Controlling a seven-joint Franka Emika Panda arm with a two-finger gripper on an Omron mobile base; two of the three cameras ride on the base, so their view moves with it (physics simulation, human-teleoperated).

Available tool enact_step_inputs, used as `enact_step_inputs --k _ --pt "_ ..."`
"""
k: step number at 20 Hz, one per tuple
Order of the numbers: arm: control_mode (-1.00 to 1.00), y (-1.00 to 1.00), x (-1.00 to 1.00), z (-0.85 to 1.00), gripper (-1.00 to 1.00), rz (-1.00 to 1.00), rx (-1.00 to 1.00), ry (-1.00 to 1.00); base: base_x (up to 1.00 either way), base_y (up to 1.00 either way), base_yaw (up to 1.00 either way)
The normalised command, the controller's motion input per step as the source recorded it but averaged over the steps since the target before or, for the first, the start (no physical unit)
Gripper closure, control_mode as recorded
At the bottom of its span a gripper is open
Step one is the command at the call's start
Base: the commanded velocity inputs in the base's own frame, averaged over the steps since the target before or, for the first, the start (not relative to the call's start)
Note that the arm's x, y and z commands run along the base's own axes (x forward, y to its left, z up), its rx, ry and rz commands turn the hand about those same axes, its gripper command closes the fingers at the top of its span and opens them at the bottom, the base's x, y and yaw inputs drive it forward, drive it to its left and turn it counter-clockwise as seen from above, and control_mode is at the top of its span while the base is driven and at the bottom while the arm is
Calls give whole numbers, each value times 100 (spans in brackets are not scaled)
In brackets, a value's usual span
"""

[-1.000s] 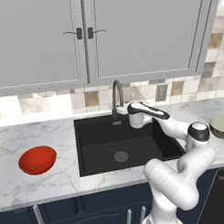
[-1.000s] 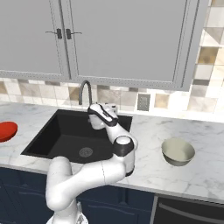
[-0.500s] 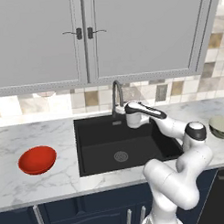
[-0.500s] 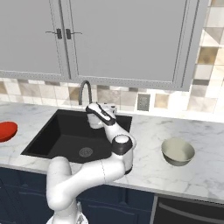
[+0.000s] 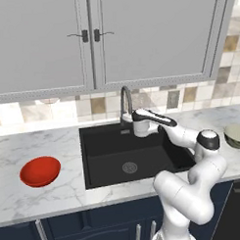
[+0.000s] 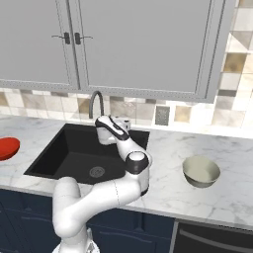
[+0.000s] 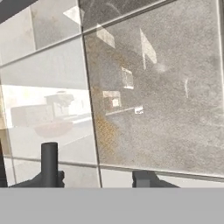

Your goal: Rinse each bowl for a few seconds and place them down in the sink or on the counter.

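The gripper (image 5: 128,122) is held at the back of the sink (image 5: 109,164), close to the faucet (image 5: 124,99) base; it is not closed on the handle, and its fingers are wide apart with nothing between them.

The red bowl (image 5: 40,171) lies on the surface (image 5: 56,193) left of the sink, well apart from the arm. The cream bowl (image 6: 201,171) sits on the surface to the right.

Both are judged rigid, light and glossy, so slippery when wet. A pinch across the rim is advised; the shallow red one is likely to tip.
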Motion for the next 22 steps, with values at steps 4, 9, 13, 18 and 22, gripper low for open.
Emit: enact_step_inputs --k 4,9,13,18,22 --pt "-100 -56 0 -12 100 0 4 6 0 0 0" --pt "-100 -70 0 -19 100 0 5 7 0 0 0" --pt "-100 -75 11 -23 100 0 7 8 0 0 0" --pt "-100 -69 21 -26 100 0 6 9 0 0 0" --pt "-100 -70 13 -25 100 0 6 8 0 0 0"
